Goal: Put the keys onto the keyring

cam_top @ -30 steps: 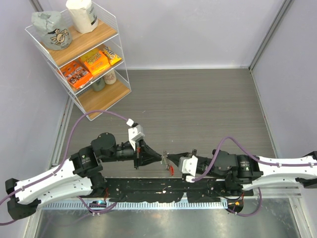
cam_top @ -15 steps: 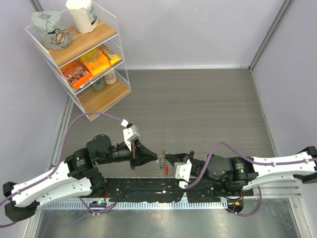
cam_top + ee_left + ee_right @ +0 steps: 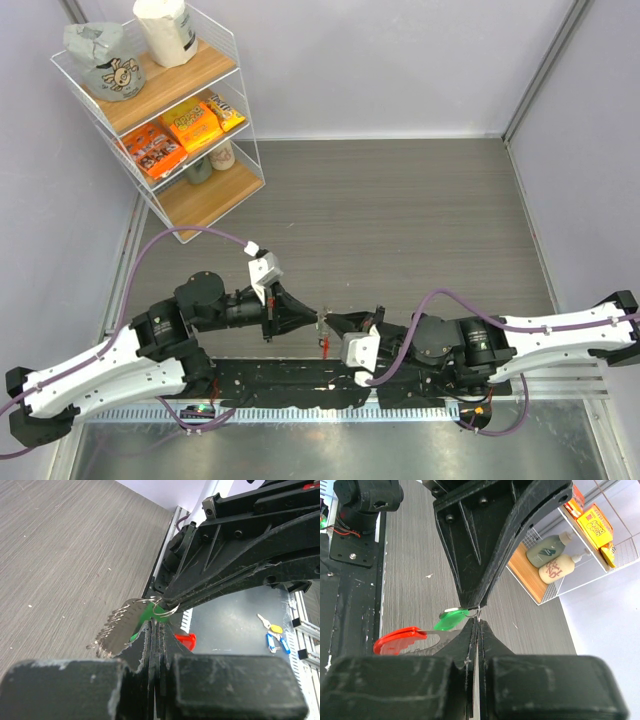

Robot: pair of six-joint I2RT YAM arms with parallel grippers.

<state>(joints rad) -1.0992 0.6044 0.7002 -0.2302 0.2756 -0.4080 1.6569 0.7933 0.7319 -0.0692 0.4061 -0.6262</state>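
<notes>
Plainly, at the bench's (image 3: 400,200) 6 o'clock edge the left gripper (image 3: 152,627) is clenched on the keyring and the right gripper (image 3: 476,622) seemingly on the keyring (image 3: 400,636), tip to tip. Any misalignment could twist the green key free.

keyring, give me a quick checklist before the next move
1. Left gripper shut: ok.
2. Right gripper shut: ok.
3. Both gripper tips meeting at the keyring: ok.
4. Green key beside the tips: ok.
5. Green key actually threaded on: cannot tell.
6. Spare keys lying clear of both grippers: ok.
</notes>
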